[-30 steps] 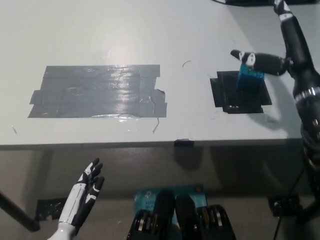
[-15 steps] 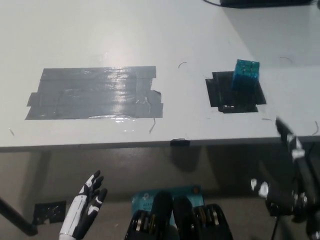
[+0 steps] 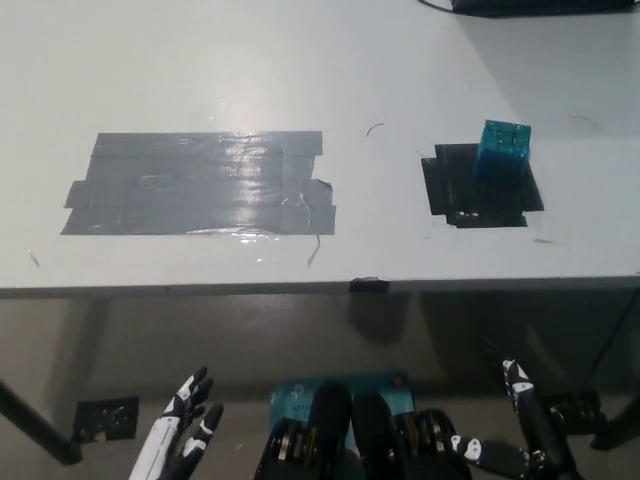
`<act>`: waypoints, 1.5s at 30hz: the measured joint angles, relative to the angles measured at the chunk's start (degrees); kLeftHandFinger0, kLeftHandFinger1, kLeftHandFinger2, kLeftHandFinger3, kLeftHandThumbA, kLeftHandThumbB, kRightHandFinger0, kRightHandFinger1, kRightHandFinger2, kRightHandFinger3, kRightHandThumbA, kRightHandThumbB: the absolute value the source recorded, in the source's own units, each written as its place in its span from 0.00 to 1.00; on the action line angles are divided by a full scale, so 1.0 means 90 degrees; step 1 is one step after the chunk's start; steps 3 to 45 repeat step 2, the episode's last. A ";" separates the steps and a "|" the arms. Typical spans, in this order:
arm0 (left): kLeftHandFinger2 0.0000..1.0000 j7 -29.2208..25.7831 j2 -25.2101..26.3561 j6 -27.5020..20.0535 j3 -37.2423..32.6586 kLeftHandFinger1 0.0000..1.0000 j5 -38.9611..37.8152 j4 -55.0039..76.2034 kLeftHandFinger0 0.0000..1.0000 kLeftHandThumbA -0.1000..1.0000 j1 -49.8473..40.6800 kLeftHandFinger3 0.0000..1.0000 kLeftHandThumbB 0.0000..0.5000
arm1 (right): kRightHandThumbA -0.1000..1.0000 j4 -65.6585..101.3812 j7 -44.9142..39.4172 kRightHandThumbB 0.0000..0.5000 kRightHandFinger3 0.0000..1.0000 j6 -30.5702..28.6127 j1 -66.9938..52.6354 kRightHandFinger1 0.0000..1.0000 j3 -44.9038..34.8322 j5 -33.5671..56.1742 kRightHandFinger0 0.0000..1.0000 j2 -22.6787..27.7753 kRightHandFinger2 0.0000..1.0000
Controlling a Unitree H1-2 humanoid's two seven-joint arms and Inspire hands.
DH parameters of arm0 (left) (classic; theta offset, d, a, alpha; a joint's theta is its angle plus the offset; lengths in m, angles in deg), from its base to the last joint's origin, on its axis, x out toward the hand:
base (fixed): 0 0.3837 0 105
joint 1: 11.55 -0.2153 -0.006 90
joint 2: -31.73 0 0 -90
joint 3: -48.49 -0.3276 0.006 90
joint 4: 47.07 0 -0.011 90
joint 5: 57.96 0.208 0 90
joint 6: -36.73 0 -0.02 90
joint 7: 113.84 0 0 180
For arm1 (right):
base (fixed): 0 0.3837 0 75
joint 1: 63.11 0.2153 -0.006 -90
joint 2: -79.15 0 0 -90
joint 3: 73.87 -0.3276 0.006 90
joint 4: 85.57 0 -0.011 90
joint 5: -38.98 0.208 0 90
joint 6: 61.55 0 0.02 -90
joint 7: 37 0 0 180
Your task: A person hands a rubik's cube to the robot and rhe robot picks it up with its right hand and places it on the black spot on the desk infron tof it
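Cube [image 3: 502, 152] on black spot [image 3: 482, 185], right hand [image 3: 520, 432] well below.

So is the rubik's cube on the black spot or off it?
On it. The rubik's cube sits upright on the black spot, toward its far right corner, with no hand touching it.

No text, label, brand, number or sign is legible anywhere.

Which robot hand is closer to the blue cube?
Right. The right hand hangs below the desk edge, under the cube; the left hand is low, far over on the other side.
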 measured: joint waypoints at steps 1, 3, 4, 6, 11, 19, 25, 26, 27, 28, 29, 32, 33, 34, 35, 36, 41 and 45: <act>1.00 0.0000 0.0000 -0.0001 -0.0001 1.00 0.0002 0.0000 1.00 0.89 0.0006 1.00 0.28 | 1.00 -0.0004 -0.0019 0.45 1.00 -0.0016 0.0010 1.00 0.0005 0.0000 1.00 0.0003 1.00; 1.00 0.0000 0.0000 -0.0001 -0.0001 1.00 0.0003 0.0000 1.00 0.89 0.0007 1.00 0.28 | 1.00 -0.0004 -0.0023 0.45 1.00 -0.0020 0.0011 1.00 0.0006 -0.0001 1.00 0.0004 1.00; 1.00 0.0000 0.0000 -0.0001 -0.0001 1.00 0.0003 0.0000 1.00 0.89 0.0007 1.00 0.28 | 1.00 -0.0004 -0.0023 0.45 1.00 -0.0020 0.0011 1.00 0.0006 -0.0001 1.00 0.0004 1.00; 1.00 0.0000 0.0000 -0.0001 -0.0001 1.00 0.0003 0.0000 1.00 0.89 0.0007 1.00 0.28 | 1.00 -0.0004 -0.0023 0.45 1.00 -0.0020 0.0011 1.00 0.0006 -0.0001 1.00 0.0004 1.00; 1.00 0.0000 0.0000 -0.0001 -0.0001 1.00 0.0003 0.0000 1.00 0.89 0.0007 1.00 0.28 | 1.00 -0.0004 -0.0023 0.45 1.00 -0.0020 0.0011 1.00 0.0006 -0.0001 1.00 0.0004 1.00; 1.00 0.0000 0.0000 -0.0001 -0.0001 1.00 0.0003 0.0000 1.00 0.89 0.0007 1.00 0.28 | 1.00 -0.0004 -0.0023 0.45 1.00 -0.0020 0.0011 1.00 0.0006 -0.0001 1.00 0.0004 1.00; 1.00 0.0000 0.0000 -0.0001 -0.0001 1.00 0.0003 0.0000 1.00 0.89 0.0007 1.00 0.28 | 1.00 -0.0004 -0.0023 0.45 1.00 -0.0020 0.0011 1.00 0.0006 -0.0001 1.00 0.0004 1.00; 1.00 0.0000 0.0000 -0.0001 -0.0001 1.00 0.0003 0.0000 1.00 0.89 0.0007 1.00 0.28 | 1.00 -0.0004 -0.0023 0.45 1.00 -0.0020 0.0011 1.00 0.0006 -0.0001 1.00 0.0004 1.00; 1.00 0.0000 0.0000 -0.0001 -0.0001 1.00 0.0003 0.0000 1.00 0.89 0.0007 1.00 0.28 | 1.00 -0.0004 -0.0023 0.45 1.00 -0.0020 0.0011 1.00 0.0006 -0.0001 1.00 0.0004 1.00; 1.00 0.0000 0.0000 -0.0001 -0.0001 1.00 0.0003 0.0000 1.00 0.89 0.0007 1.00 0.28 | 1.00 -0.0004 -0.0023 0.45 1.00 -0.0020 0.0011 1.00 0.0006 -0.0001 1.00 0.0004 1.00; 1.00 0.0000 0.0000 -0.0001 -0.0001 1.00 0.0003 0.0000 1.00 0.89 0.0007 1.00 0.28 | 1.00 -0.0004 -0.0023 0.45 1.00 -0.0020 0.0011 1.00 0.0006 -0.0001 1.00 0.0004 1.00; 1.00 0.0000 0.0000 -0.0001 -0.0001 1.00 0.0003 0.0000 1.00 0.89 0.0007 1.00 0.28 | 1.00 -0.0004 -0.0023 0.45 1.00 -0.0020 0.0011 1.00 0.0006 -0.0001 1.00 0.0004 1.00; 1.00 0.0000 0.0000 -0.0001 -0.0001 1.00 0.0003 0.0000 1.00 0.89 0.0007 1.00 0.28 | 1.00 -0.0004 -0.0023 0.45 1.00 -0.0020 0.0011 1.00 0.0006 -0.0001 1.00 0.0004 1.00; 1.00 0.0000 0.0000 -0.0001 -0.0001 1.00 0.0003 0.0000 1.00 0.89 0.0007 1.00 0.28 | 1.00 -0.0004 -0.0023 0.45 1.00 -0.0020 0.0011 1.00 0.0006 -0.0001 1.00 0.0004 1.00; 1.00 0.0000 0.0000 -0.0001 -0.0001 1.00 0.0003 0.0000 1.00 0.89 0.0007 1.00 0.28 | 1.00 -0.0004 -0.0023 0.45 1.00 -0.0020 0.0011 1.00 0.0006 -0.0001 1.00 0.0004 1.00; 1.00 0.0000 0.0000 -0.0001 -0.0001 1.00 0.0003 0.0000 1.00 0.89 0.0007 1.00 0.28 | 1.00 -0.0004 -0.0023 0.45 1.00 -0.0020 0.0011 1.00 0.0006 -0.0001 1.00 0.0004 1.00; 1.00 0.0000 0.0000 -0.0001 -0.0001 1.00 0.0003 0.0000 1.00 0.89 0.0007 1.00 0.28 | 1.00 -0.0004 -0.0023 0.45 1.00 -0.0020 0.0011 1.00 0.0006 -0.0001 1.00 0.0004 1.00; 1.00 0.0000 0.0000 -0.0001 -0.0001 1.00 0.0003 0.0000 1.00 0.89 0.0007 1.00 0.28 | 1.00 -0.0004 -0.0023 0.45 1.00 -0.0020 0.0011 1.00 0.0006 -0.0001 1.00 0.0004 1.00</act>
